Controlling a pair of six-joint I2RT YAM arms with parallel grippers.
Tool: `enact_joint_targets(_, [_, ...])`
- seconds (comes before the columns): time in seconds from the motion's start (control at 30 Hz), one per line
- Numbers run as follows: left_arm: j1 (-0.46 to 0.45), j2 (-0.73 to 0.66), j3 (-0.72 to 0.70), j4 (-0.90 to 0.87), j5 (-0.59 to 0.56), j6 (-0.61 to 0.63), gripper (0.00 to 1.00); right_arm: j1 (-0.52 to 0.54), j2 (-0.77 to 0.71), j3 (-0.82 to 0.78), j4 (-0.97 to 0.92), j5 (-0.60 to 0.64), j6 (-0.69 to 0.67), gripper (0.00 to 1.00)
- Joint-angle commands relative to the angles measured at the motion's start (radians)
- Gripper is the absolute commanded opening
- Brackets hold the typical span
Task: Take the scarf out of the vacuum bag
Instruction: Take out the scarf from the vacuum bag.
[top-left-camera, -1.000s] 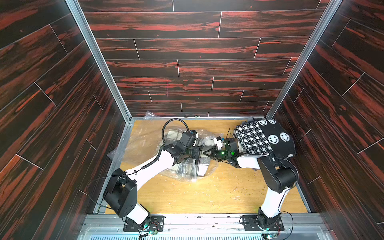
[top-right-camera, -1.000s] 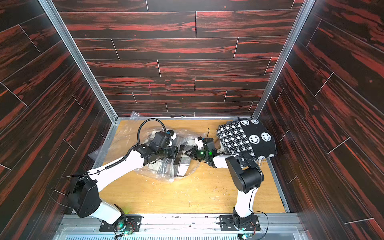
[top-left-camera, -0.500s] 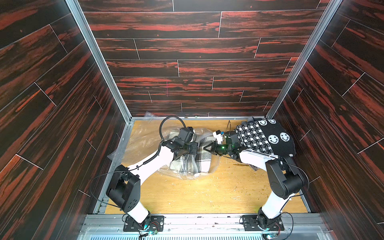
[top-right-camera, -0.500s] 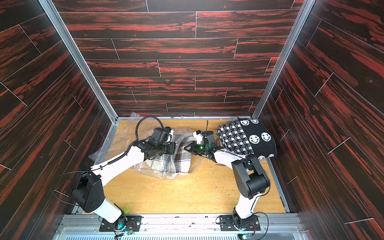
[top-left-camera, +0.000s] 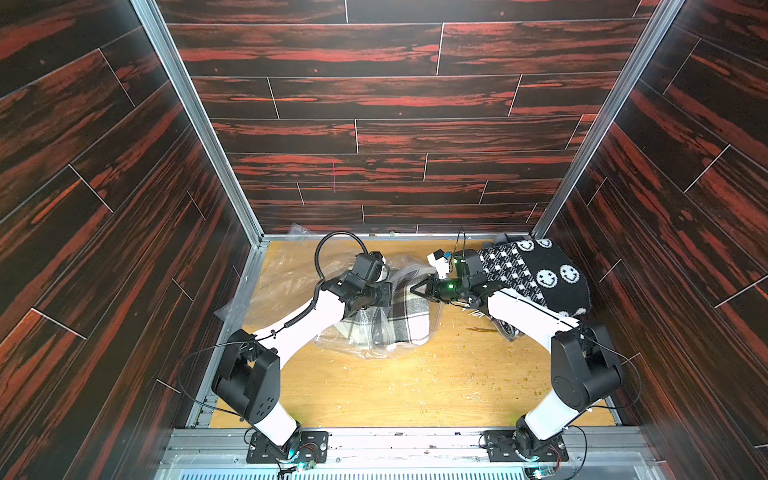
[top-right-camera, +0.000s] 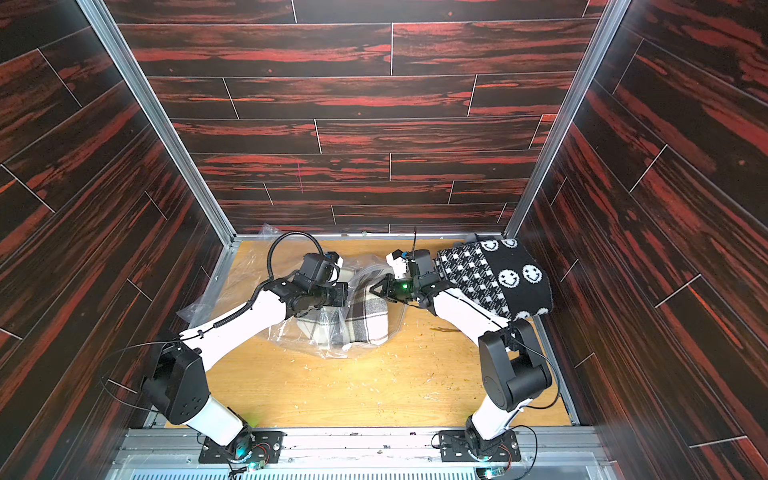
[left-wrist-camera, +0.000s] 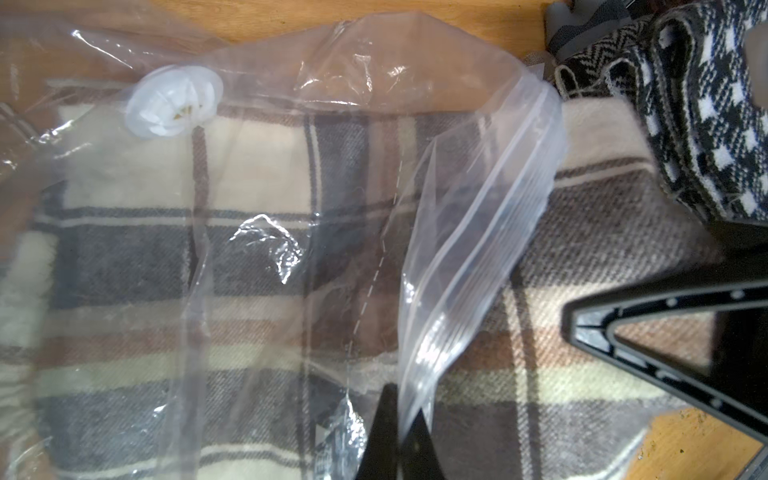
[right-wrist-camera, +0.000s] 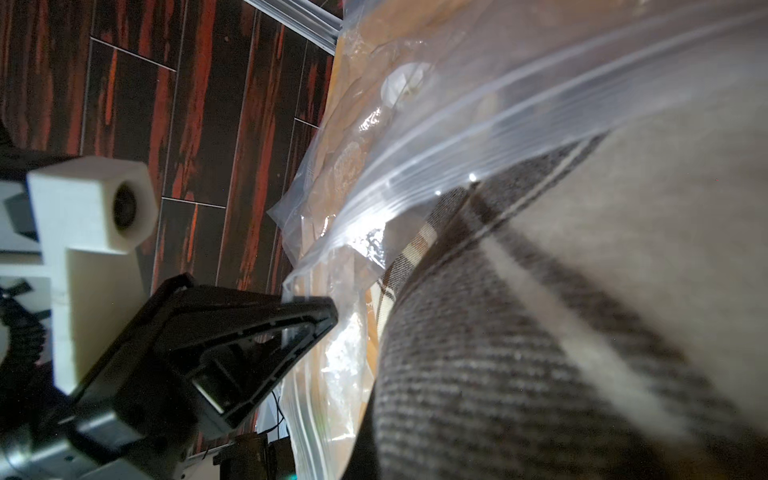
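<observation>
The vacuum bag pinched in the left fingers is glossy, crinkled clear plastic. The scarf below them is matt, coarse woven cloth; the bench is scuffed wood.

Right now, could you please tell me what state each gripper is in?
Left gripper: closed, pinching the vacuum bag at its zip edge.
Right gripper: closed, apparently on the plaid scarf.

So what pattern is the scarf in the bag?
The scarf is cream, grey and brown plaid, clearest in the left wrist view.
</observation>
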Motion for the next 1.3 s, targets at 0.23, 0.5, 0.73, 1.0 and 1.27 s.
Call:
enact_joint_targets(0.23, [0.007, 0.014, 0.021, -0.026, -0.006, 0.009, 0.0, -0.025, -0.07, 0.078, -0.153, 0.012, -0.081, 0.07])
enact_joint_targets(0.5, [0.01, -0.01, -0.01, -0.028, -0.044, 0.006, 0.0, -0.072, -0.101, 0.107, -0.327, 0.05, -0.148, 0.07])
enact_joint_targets(0.73, [0.022, 0.007, -0.003, -0.014, -0.059, 0.005, 0.0, -0.121, -0.169, 0.115, -0.44, 0.096, -0.197, 0.07])
enact_joint_targets(1.0, [0.022, -0.016, -0.015, -0.013, -0.049, 0.005, 0.0, -0.161, -0.208, 0.182, -0.571, 0.121, -0.251, 0.07])
enact_joint_targets(1.27, [0.021, -0.006, 0.032, -0.035, -0.034, 0.046, 0.0, -0.185, -0.222, 0.25, -0.718, 0.218, -0.302, 0.08])
